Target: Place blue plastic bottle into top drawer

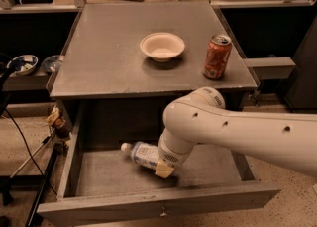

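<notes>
Evidently the placing step: the gripper (164, 169) hangs low inside the top drawer (99, 174), the blue plastic bottle (141, 153) touching it, cap pointing away. Whether it grips, I cannot tell. Next comes releasing and lifting clear.

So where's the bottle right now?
The bottle is on its side inside the open drawer, cap toward the picture's left, with the gripper at its other end.

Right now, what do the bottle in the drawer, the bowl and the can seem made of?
Blue plastic bottle: clear plastic, seemingly; see-through body, white cap. Bowl: matte white, maybe paper or foam. Can: likely metal, shiny rim. Gripper sits at the bottle, inside the top drawer.
</notes>
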Robot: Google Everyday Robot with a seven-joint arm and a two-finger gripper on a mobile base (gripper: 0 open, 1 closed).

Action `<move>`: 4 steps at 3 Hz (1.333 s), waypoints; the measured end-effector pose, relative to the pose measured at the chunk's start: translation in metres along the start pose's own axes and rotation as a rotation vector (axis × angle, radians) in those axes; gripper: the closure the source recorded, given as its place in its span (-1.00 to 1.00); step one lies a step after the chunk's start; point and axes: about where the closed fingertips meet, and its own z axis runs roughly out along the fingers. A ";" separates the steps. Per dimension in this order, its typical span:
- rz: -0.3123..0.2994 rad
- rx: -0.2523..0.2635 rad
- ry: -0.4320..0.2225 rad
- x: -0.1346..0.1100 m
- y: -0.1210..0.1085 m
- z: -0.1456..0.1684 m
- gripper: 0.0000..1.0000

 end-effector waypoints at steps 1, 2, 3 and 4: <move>0.010 0.013 0.000 0.010 -0.011 -0.001 1.00; 0.069 0.015 -0.003 0.008 -0.017 0.001 1.00; 0.095 0.014 0.003 0.009 -0.017 0.000 1.00; 0.112 -0.002 0.041 0.011 -0.017 0.002 1.00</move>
